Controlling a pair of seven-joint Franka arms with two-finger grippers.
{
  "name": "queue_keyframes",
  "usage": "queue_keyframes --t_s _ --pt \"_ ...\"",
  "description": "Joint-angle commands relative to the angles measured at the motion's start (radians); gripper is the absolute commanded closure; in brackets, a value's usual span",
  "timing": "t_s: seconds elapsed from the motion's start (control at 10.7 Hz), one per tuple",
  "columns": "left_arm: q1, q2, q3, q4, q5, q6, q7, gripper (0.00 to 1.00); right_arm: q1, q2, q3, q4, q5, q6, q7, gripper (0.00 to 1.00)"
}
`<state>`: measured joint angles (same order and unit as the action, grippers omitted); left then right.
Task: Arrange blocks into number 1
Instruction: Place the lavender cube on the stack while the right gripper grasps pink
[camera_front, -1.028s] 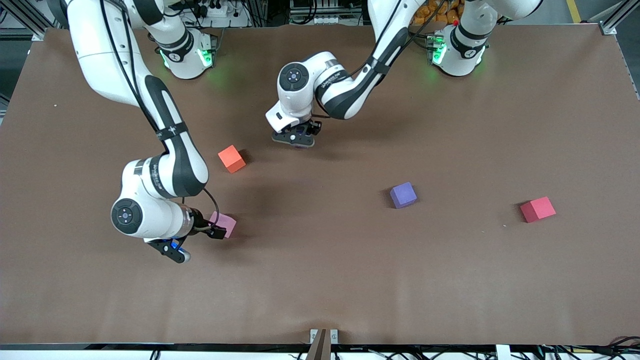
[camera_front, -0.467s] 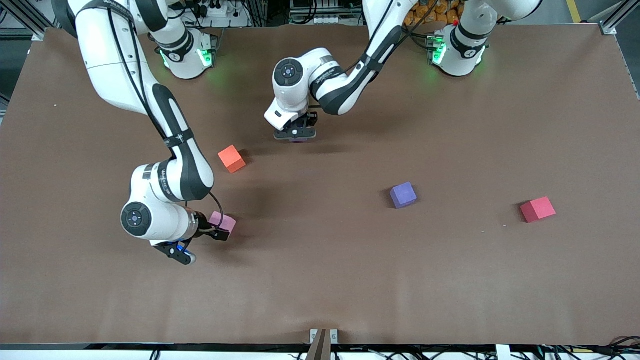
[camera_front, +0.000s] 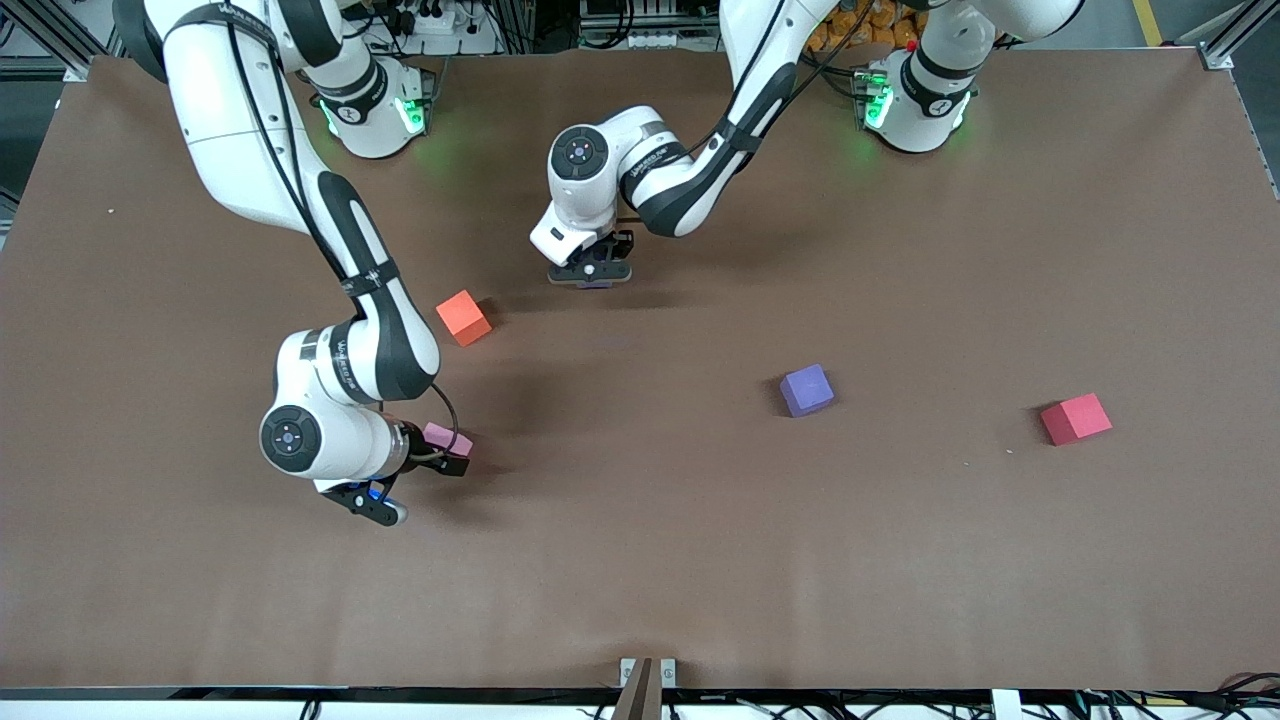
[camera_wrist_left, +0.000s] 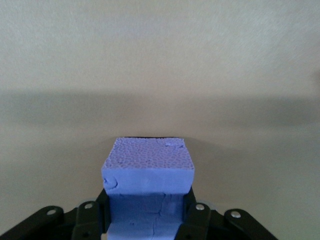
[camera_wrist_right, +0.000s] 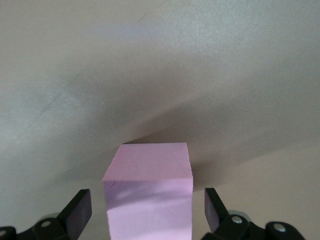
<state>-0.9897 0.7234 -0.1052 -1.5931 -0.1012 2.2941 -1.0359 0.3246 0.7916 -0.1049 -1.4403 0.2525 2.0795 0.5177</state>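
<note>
My left gripper is shut on a purple block, low over the table's middle, toward the robots' bases; only a sliver of that block shows under the hand. My right gripper is open and straddles a pink block that rests on the table. In the right wrist view the pink block sits between the fingers with a gap on each side. An orange block, a second purple block and a red block lie loose. The light blue, green and other pink blocks are out of view.
The brown table is bare apart from the blocks. The orange block lies between the two hands. The second purple and the red block lie toward the left arm's end. A small bracket sits at the table's near edge.
The right arm has moved down, bringing its open fingers further around the pink block. The left gripper has moved a little lower with the purple block.
</note>
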Motion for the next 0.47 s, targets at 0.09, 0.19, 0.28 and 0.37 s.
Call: queue_keyframes --t_s 0.09,0.19,0.28,0.37 --pt "-0.009 -0.007 -0.013 -0.021 -0.005 0.015 -0.007 0.9 0.01 0.011 -0.01 -0.017 0.01 0.025 -0.016 0.18" --pt "-0.009 -0.009 -0.013 -0.019 -0.005 0.015 -0.013 0.01 0.011 0.014 -0.012 -0.018 0.011 0.024 -0.016 0.25" --pt "-0.007 -0.013 -0.011 -0.018 -0.005 0.013 -0.013 0.0 0.016 0.012 -0.01 -0.018 0.013 0.021 -0.015 0.27" --pt "-0.001 -0.033 -0.007 -0.018 -0.005 0.004 -0.013 0.0 0.016 0.012 -0.012 -0.018 0.016 0.014 -0.015 0.28"
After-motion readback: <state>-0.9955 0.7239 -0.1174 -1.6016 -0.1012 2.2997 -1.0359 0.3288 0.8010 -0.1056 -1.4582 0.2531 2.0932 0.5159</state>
